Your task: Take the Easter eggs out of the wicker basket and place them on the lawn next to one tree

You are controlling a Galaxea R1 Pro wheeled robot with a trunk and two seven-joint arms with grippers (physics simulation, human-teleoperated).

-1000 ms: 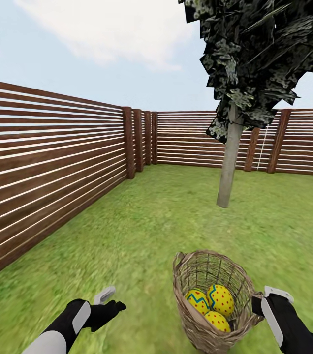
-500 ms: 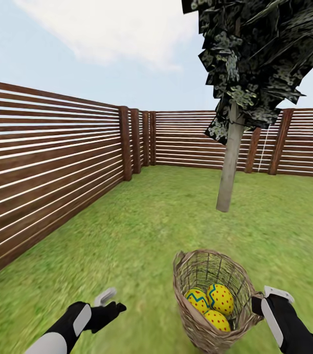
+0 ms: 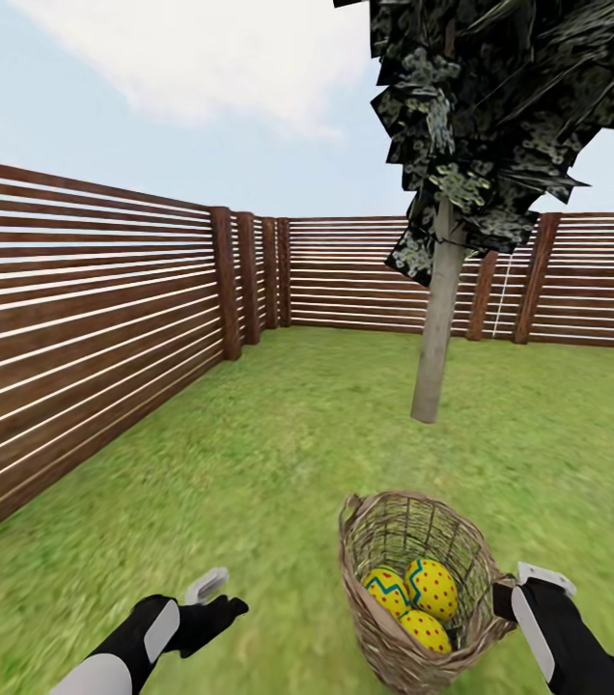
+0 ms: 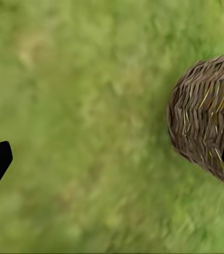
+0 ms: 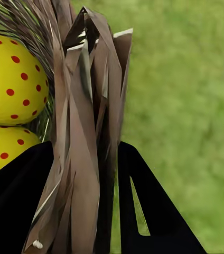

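The small round tan-brown wicker basket [image 3: 418, 579] hangs tilted over the mottled green lawn [image 3: 278, 454], its rim wall clamped between the fingers of the right claw [image 3: 512, 600]; the right wrist view shows the black fingers [image 5: 143, 206] pressed on either side of the woven wall. Three bright yellow Easter eggs [image 3: 413, 598] lie inside, touching one another. The left claw [image 3: 212, 597] hovers over bare grass beside the basket, fingers apart and holding nothing. Ahead stands the tree with a thin pale trunk and jagged dark green crown [image 3: 437, 328], with open grass all around its foot. The dark brown slatted fence [image 3: 95, 319] bounds the lawn's left and far edges, meeting at the far left corner.
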